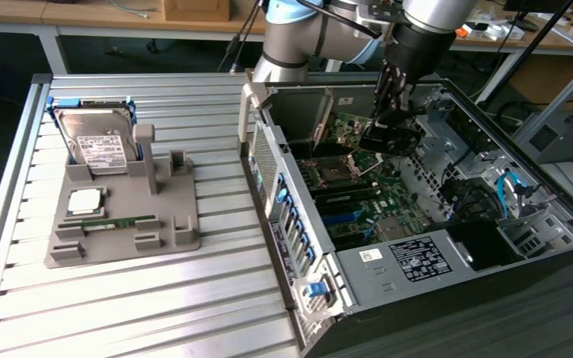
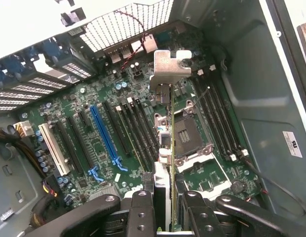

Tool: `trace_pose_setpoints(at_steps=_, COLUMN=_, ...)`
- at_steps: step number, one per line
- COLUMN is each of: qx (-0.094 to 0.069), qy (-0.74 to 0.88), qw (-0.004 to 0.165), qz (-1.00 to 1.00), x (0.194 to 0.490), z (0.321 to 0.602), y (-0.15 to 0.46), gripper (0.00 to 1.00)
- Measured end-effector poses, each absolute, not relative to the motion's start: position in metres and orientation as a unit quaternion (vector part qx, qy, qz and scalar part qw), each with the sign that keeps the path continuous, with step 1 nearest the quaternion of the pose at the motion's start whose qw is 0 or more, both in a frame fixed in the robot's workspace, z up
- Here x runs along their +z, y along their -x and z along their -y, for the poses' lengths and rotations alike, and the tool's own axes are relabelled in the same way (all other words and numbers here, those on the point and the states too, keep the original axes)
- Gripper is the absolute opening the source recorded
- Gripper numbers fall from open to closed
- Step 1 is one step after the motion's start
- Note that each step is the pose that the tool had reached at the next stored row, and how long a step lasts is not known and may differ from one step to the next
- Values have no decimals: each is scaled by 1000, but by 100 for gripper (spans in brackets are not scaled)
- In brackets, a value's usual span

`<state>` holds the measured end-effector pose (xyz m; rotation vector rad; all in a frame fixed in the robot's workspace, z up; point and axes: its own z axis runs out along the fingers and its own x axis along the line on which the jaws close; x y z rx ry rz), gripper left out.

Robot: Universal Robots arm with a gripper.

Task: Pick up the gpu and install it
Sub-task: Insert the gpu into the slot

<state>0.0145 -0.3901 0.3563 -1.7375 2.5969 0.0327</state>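
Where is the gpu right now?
The gpu is held edge-on in the jaws of the gripper, above the motherboard inside the open computer case, on the exterior view's right.

lab — slatted metal table [image 1: 117,298] | open PC case [image 1: 525,246]

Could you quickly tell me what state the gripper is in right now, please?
Gripper: shut on the gpu, holding it edge-on above the motherboard inside the open computer case.
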Motion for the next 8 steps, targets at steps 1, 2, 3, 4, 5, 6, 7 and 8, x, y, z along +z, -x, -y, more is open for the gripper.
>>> trace_pose_setpoints(at_steps=1, qx=11, qy=557, qw=8, qz=-831, x=356, z=390, y=-15, gripper=27)
trace_pose_setpoints(at_steps=2, qx=10, qy=558, qw=8, qz=-830, x=356, z=390, y=-15, gripper=27)
trace_pose_setpoints(at_steps=3, qx=11, qy=559, qw=8, qz=-829, x=356, z=390, y=-15, gripper=27)
trace_pose_setpoints(at_steps=4, qx=11, qy=560, qw=8, qz=-828, x=356, z=390, y=-15, gripper=27)
trace_pose_setpoints(at_steps=5, qx=11, qy=561, qw=8, qz=-828, x=356, z=390, y=-15, gripper=27)
trace_pose_setpoints(at_steps=6, qx=11, qy=562, qw=8, qz=-827, x=356, z=390, y=-15, gripper=27)
trace_pose_setpoints(at_steps=7, qx=11, qy=563, qw=8, qz=-827, x=356, z=390, y=-15, gripper=27)
trace_pose_setpoints(at_steps=8, qx=11, qy=564, qw=8, qz=-826, x=356, z=390, y=-15, gripper=27)
